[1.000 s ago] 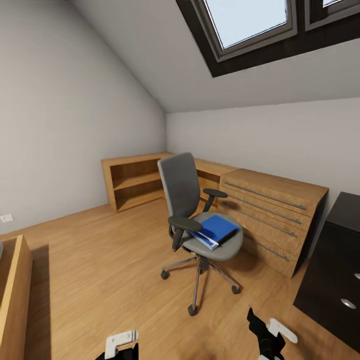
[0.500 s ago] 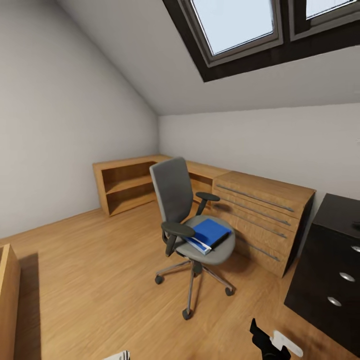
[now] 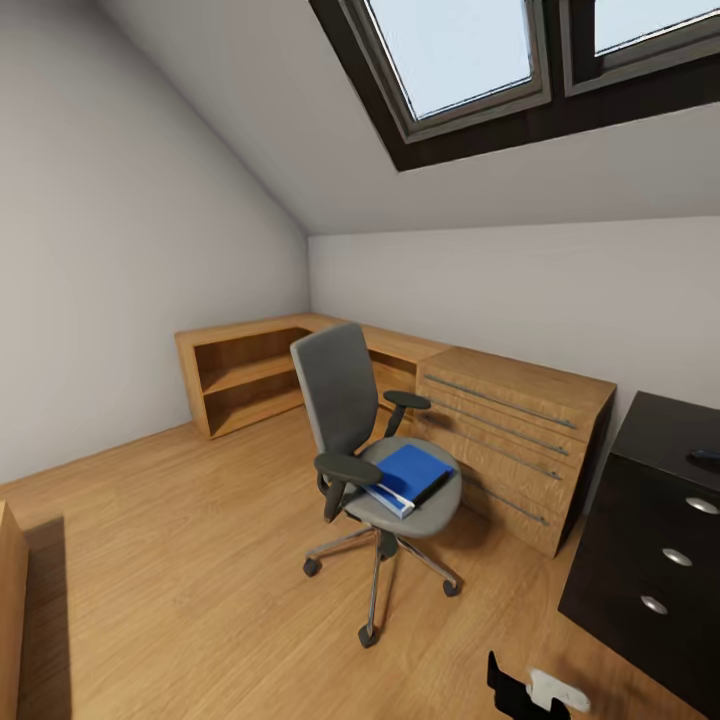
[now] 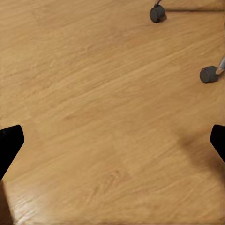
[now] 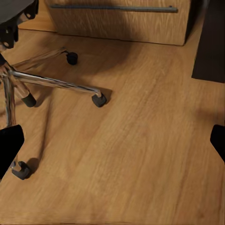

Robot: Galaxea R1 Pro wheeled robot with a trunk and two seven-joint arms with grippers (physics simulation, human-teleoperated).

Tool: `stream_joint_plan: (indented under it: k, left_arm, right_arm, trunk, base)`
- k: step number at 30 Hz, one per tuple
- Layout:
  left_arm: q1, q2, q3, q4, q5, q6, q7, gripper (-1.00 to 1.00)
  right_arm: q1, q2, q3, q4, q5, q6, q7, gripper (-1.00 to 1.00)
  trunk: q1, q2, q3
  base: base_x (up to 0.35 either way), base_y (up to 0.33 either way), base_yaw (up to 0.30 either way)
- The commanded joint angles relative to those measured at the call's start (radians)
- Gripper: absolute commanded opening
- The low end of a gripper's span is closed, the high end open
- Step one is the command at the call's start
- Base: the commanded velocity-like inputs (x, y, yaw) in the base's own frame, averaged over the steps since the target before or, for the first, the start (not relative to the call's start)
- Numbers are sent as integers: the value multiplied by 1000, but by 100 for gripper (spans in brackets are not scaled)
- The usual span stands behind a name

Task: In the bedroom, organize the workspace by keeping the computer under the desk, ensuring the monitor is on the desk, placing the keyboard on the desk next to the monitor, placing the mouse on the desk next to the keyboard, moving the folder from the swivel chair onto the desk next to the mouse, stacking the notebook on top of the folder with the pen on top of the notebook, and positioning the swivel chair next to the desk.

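Observation:
The grey swivel chair [image 3: 352, 412] stands on the wood floor in the middle of the head view. On its seat lies the blue folder [image 3: 414, 469], with white pages and a dark strip at its near edge. My right gripper [image 3: 528, 690] pokes in at the bottom of the head view, well short of the chair. In the right wrist view the right gripper [image 5: 113, 143] is open over bare floor, with the chair's chrome base [image 5: 52, 80] ahead. My left gripper [image 4: 112, 143] is open above the floor too, near two castors [image 4: 208, 74].
A low wooden shelf unit [image 3: 245, 375] runs along the far wall into a wooden drawer chest [image 3: 510, 440] behind the chair. A black drawer cabinet [image 3: 660, 540] stands at the right, with a small dark object [image 3: 705, 455] on top. A wooden edge [image 3: 8, 600] shows far left.
The whole head view has shifted, so the camera moved: the room slid left, more black cabinet shows, and the left gripper dropped off the bottom edge. The chair and folder stay put.

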Motion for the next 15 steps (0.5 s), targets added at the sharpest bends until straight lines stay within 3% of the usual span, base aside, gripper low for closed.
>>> stream_joint_plan:
  k: [1,3,7,8,11,12,15]
  left_arm:
    - [0,-3,-2,8,8,2,5,100]
    - [0,-9,-3,20,7,2,5,100]
    - [-2,-24,-4,139,7,3,4,100]
    - [-54,-25,-3,254,8,2,3,100]
    - [-117,-25,-3,357,9,0,2,100]
    - [-159,-26,-3,434,9,-8,2,100]
    - [-160,-27,-2,436,9,-10,3,100]
  right_arm:
    - [0,0,-8,2,33,-4,1,100]
    - [1,0,-8,3,51,-3,0,100]
    - [2,2,-8,4,79,-1,0,100]
    - [2,2,-8,4,83,0,0,100]
    - [2,2,-8,4,84,0,0,100]
    - [2,30,-13,3,82,-1,-2,100]
    - [2,30,-14,2,81,-3,-3,100]
  trunk:
    - [-4,7,2]
    - [-12,21,9]
    - [-27,49,21]
    - [-31,56,24]
    - [-42,77,34]
    - [-46,84,37]
    - [-58,105,46]
  base:
    - [0,0,0]
    - [0,0,0]
    - [0,0,0]
    - [0,0,0]
    - [0,0,0]
    - [0,0,0]
    - [0,0,-75]
